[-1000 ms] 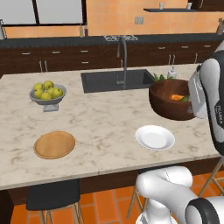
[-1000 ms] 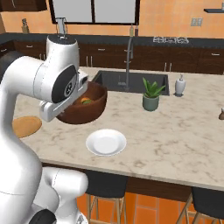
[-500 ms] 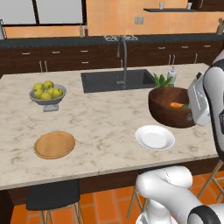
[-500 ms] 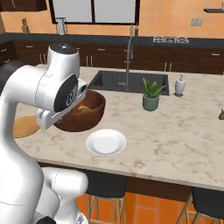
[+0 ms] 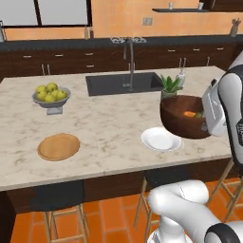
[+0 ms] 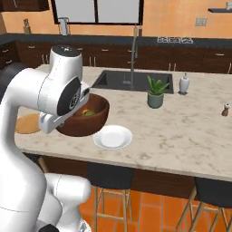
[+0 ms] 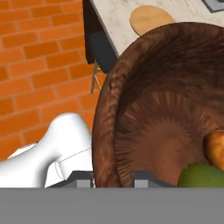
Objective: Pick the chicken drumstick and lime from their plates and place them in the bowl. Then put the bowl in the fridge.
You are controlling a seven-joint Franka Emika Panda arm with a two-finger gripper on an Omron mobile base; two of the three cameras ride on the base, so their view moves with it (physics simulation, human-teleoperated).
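My gripper (image 7: 113, 178) is shut on the rim of the dark reddish-brown bowl (image 5: 181, 117), with one fingertip on each side of the wall. It holds the bowl just above the counter near the front edge. Inside lie the orange chicken drumstick (image 7: 215, 146) and the green lime (image 7: 200, 176); both also show in the bowl (image 6: 84, 121) in the right base view. The white plate (image 5: 160, 139) sits bare beside the bowl. The tan wooden plate (image 5: 59, 146) lies bare at the counter's left. The fridge is out of view.
A grey footed fruit bowl (image 5: 51, 97) of yellow-green fruit stands at the back left. The sink (image 5: 121, 83) with its faucet, a potted plant (image 6: 155, 93) and a soap bottle (image 6: 183, 84) lie behind. Stools (image 5: 59, 201) stand under the counter's front edge.
The bowl, held in the gripper, has come a little toward the counter's front edge and my base. The plates have stayed where they were.
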